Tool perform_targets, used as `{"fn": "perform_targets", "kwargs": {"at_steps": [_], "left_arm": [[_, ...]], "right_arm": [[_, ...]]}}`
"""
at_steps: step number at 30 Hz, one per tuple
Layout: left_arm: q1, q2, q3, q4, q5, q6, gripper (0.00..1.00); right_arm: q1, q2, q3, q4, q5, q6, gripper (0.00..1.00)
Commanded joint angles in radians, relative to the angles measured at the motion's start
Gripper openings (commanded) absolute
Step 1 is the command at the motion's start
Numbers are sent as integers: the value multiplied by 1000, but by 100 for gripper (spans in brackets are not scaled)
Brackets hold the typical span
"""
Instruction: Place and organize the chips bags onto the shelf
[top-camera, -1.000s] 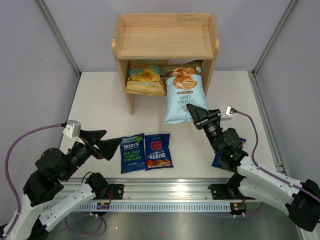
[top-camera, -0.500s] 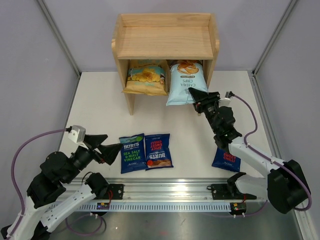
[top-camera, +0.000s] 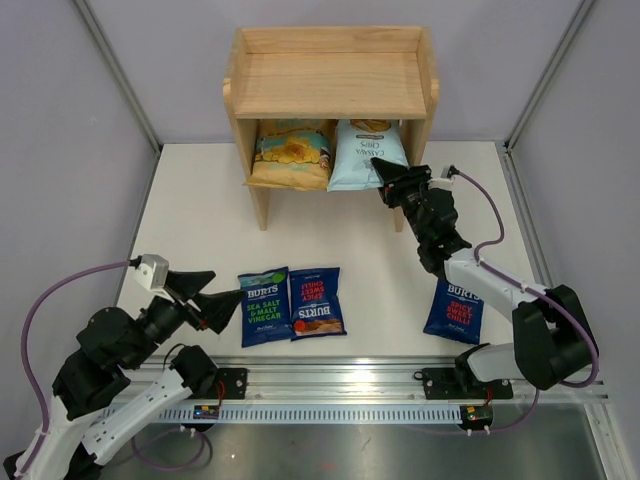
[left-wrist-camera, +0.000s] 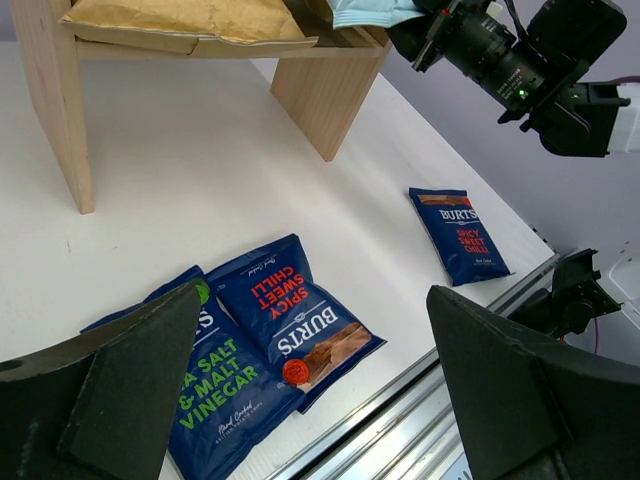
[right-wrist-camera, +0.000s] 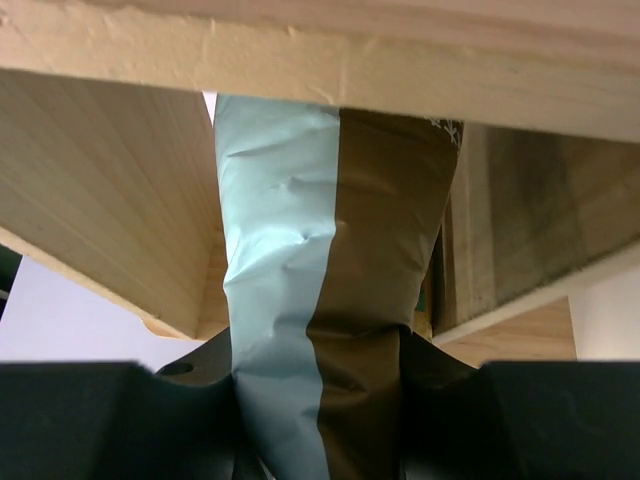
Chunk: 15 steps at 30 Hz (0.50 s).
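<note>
My right gripper (top-camera: 385, 178) is shut on the lower edge of the pale blue cassava bag (top-camera: 364, 155), which sits in the right half of the wooden shelf's (top-camera: 330, 85) lower tier; in the right wrist view the bag (right-wrist-camera: 320, 290) is pinched between the fingers under the upper board. The yellow-and-teal bag (top-camera: 290, 152) lies in the left half of that tier. Two dark blue BURTS bags (top-camera: 265, 305) (top-camera: 317, 300) lie side by side on the table, right of my open, empty left gripper (top-camera: 222, 297). A third BURTS bag (top-camera: 457, 310) lies at the right.
The shelf's upper tier (top-camera: 330, 80) holds nothing. The white table (top-camera: 200, 220) ends at an aluminium rail (top-camera: 330, 385) along the near edge. Grey walls enclose the sides. In the left wrist view the right arm (left-wrist-camera: 520, 70) reaches toward the shelf leg (left-wrist-camera: 325, 100).
My right gripper has pushed the cassava bag from the air in front of the shelf back into the lower tier's right half. The left arm has shifted slightly.
</note>
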Motion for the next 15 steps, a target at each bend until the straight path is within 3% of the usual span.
{"fn": "perform_targets", "kwargs": {"at_steps": [1,15], "left_arm": [[-2,-13,0,36,31,23,99],[-2,-30,-5,42,44,23,99]], "right_arm": [[-14,33,101,54,-38,6,19],[-71,8,122,-168,-6,-42,25]]}}
